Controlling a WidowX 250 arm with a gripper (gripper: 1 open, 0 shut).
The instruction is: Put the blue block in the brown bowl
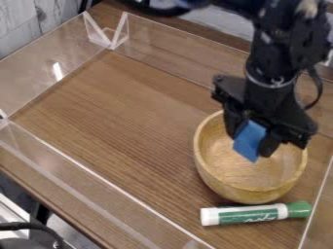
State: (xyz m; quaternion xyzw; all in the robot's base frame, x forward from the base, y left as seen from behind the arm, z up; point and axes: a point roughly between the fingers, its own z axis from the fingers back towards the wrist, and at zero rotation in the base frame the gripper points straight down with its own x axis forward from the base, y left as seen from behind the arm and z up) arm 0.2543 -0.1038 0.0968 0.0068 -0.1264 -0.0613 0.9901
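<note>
One raised view angled down across the wooden table [117,107], fairly near.

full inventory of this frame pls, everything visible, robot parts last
blue block: 1, bright blue, held between the gripper's fingers, over the bowl's opening, lower end down inside the rim line
brown bowl: 1, light-brown wood, right side of the table, upright
marker: 1, green and white, lying flat on the table in front of the bowl, apart from it
table: 1, dark wood grain, carries everything
clear walls: transparent panels along the table's edges, left and back
clear V-shaped piece: 1, transparent, back left corner
gripper: 1, black, shut on the blue block, pointing down over the bowl
arm: 1, black, coming in from the top right
</note>
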